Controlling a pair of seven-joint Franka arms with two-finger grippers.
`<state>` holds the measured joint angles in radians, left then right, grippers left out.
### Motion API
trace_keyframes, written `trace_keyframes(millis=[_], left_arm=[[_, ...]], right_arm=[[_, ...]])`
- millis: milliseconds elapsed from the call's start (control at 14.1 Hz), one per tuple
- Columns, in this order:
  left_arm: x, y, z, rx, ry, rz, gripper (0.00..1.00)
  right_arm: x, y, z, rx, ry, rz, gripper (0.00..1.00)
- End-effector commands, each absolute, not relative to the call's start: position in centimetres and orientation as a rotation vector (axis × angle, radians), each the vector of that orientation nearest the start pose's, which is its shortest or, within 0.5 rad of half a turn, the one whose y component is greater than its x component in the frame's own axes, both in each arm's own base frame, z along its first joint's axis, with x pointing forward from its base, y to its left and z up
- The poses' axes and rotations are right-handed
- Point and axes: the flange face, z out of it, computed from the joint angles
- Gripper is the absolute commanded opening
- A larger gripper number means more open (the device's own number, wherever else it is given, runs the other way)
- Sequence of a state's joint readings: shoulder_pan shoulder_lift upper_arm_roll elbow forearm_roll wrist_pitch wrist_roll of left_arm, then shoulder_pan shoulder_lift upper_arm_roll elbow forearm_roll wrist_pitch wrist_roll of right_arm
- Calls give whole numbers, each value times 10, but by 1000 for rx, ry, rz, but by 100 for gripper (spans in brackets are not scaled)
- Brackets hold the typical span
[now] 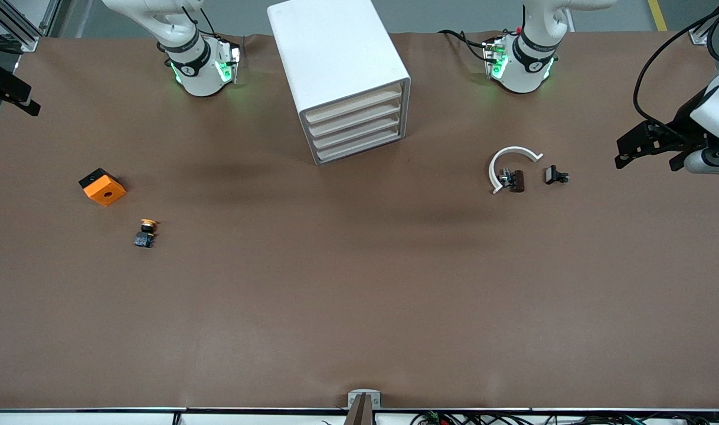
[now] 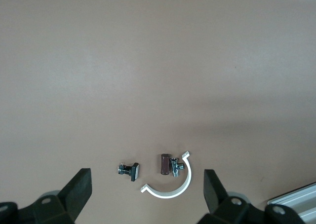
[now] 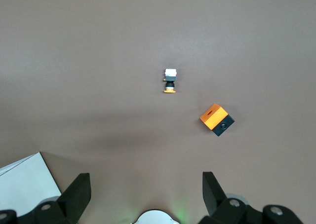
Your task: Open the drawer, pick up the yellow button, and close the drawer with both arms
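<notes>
The white cabinet (image 1: 342,71) stands between the two arm bases. Its top drawer (image 1: 355,104) is shut, like the three below it. The button (image 1: 146,231), a yellow-orange cap on a dark body, lies on the table toward the right arm's end and also shows in the right wrist view (image 3: 170,81). My right gripper (image 3: 146,182) hangs open and empty high over the table near its base, showing as a black shape (image 1: 10,88) at the front view's edge. My left gripper (image 2: 146,179) is open and empty, high over the left arm's end (image 1: 647,154).
An orange block (image 1: 103,187) with a hole lies beside the button, farther from the front camera. Toward the left arm's end lie a white curved clip (image 1: 513,160), a brown piece (image 1: 516,180) and a small black clip (image 1: 554,175).
</notes>
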<state>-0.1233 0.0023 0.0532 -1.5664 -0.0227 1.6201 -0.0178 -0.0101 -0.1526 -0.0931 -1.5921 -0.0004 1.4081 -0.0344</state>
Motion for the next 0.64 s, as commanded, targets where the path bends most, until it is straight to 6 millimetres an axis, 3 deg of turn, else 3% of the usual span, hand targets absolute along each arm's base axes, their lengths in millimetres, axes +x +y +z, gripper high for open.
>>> trace_keyframes(millis=[0,142,567], left_arm=[[564,-45,632,-3160,99,-76,100],[563,-46,640,-3146,104,-84,100],[564,-46,637,-3146,102,-67,100]], right_arm=[[475,-52,684,-3108,75,40,100],[475,-52,684,-3108,75,40,100],[474,-52,683,-3107,75,54,100]])
